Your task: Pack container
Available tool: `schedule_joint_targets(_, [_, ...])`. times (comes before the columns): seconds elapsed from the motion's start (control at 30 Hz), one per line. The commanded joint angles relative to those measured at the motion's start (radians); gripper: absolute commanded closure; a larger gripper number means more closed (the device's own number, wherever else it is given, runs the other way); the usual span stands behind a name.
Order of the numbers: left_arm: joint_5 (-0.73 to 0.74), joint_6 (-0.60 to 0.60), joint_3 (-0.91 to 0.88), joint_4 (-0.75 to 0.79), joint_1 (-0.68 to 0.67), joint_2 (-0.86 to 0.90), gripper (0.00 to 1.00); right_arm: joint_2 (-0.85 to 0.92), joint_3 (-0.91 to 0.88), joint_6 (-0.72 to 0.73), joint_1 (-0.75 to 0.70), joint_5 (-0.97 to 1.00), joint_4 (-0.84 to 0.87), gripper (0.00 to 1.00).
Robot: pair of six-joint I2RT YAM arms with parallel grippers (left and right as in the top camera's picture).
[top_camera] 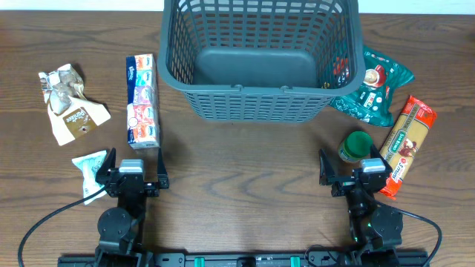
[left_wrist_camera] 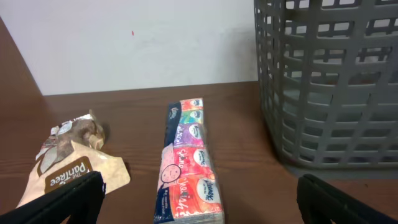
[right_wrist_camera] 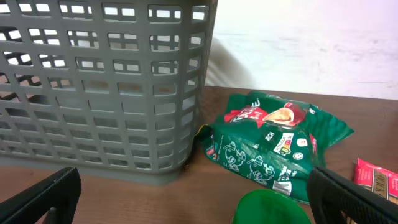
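The container (top_camera: 252, 100) is set upright at the far middle of the table (top_camera: 237, 178), its front wall turned toward both arms and its flat bottom seen through the open top. In the left wrist view its slotted side is seen at the right; in the right wrist view it fills the left.

To its left a tissue pack (top_camera: 141, 100) is laid lengthwise, near to far, close to the container but apart from it. Further left a brown pouch (top_camera: 76, 119) is found, with a crumpled wrapper (top_camera: 59, 81) at its far end. A small white and green packet (top_camera: 90, 169) is seen just beside the left gripper's outer finger; whether they touch cannot be told.

Against the container's right side a green snack bag (top_camera: 375, 89) is pressed. Nearer, a green-lidded jar (top_camera: 356, 146) is stood upright, with a red and yellow pasta pack (top_camera: 404, 144) tilted just to its right.

The left gripper (top_camera: 135, 162) is held raised at the near left, its jaws spread wide with nothing between them. The right gripper (top_camera: 356, 169) is held at the near right, likewise spread wide and gripping nothing, with the jar just beyond its fingers.
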Motion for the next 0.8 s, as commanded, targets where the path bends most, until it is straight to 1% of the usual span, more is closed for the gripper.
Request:
schedule_joint_targets(0.0, [-0.009, -0.002, -0.019, -0.041, -0.001, -0.006, 0.01, -0.001, -0.004, -0.008, -0.012, 0.009, -0.001, 0.01])
schedule_joint_targets(0.47, [-0.009, -0.002, -0.019, -0.04, -0.001, -0.006, 0.01, -0.001, -0.004, -0.003, -0.012, 0.01, 0.0, 0.01])
schedule_joint_targets(0.53, [-0.009, -0.002, -0.019, -0.04, -0.001, -0.006, 0.01, -0.001, -0.004, 0.03, -0.012, 0.01, 0.002, 0.01])
schedule_joint_targets(0.7, [-0.014, 0.009, -0.019, -0.038, -0.001, -0.006, 0.01, -0.001, -0.004, 0.174, -0.012, 0.01, 0.001, 0.01])
schedule_joint_targets(0.77, [-0.011, -0.006, -0.019, -0.038, -0.001, -0.006, 0.01, -0.001, -0.004, 0.211, -0.012, 0.01, 0.001, 0.01])
